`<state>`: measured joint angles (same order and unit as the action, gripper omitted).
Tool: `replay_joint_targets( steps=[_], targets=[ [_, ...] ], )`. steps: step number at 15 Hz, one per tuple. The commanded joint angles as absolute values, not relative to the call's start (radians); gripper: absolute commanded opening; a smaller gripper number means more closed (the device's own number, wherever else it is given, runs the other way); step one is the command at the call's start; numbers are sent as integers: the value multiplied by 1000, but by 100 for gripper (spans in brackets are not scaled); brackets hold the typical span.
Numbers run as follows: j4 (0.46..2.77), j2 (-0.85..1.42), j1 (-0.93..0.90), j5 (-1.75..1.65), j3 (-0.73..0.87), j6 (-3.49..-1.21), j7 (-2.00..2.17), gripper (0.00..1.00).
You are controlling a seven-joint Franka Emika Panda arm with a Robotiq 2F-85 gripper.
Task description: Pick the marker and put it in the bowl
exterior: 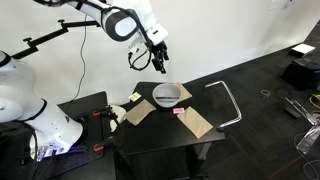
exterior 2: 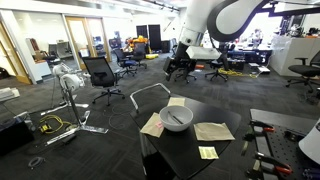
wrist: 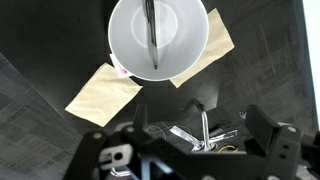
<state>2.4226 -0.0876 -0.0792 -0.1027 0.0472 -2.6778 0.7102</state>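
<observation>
Black table [exterior 2: 190, 152], low centre of frame, in an open office-lab. On it: cardboard pieces [wrist: 103, 92] flank the white bowl [wrist: 185, 35]. Marker [wrist: 151, 35] lies inside the bowl, upper centre of the wrist view. Gripper [exterior: 160, 66] hangs above the bowl, jaws apart, empty. Office chairs [exterior 2: 100, 72] behind, upper left.

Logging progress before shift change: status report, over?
Claw open, empty, above bowl. Marker lying inside bowl. Cardboard pieces flat beside it, no obstruction.
</observation>
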Motion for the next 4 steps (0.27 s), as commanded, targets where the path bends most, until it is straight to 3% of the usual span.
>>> replay_joint_targets(
  steps=[1,4],
  targets=[
    [2422,-88,-38,-94,6,-2677,702,100],
    [2421,-74,-36,-95,5,-2677,703,100]
  ],
)
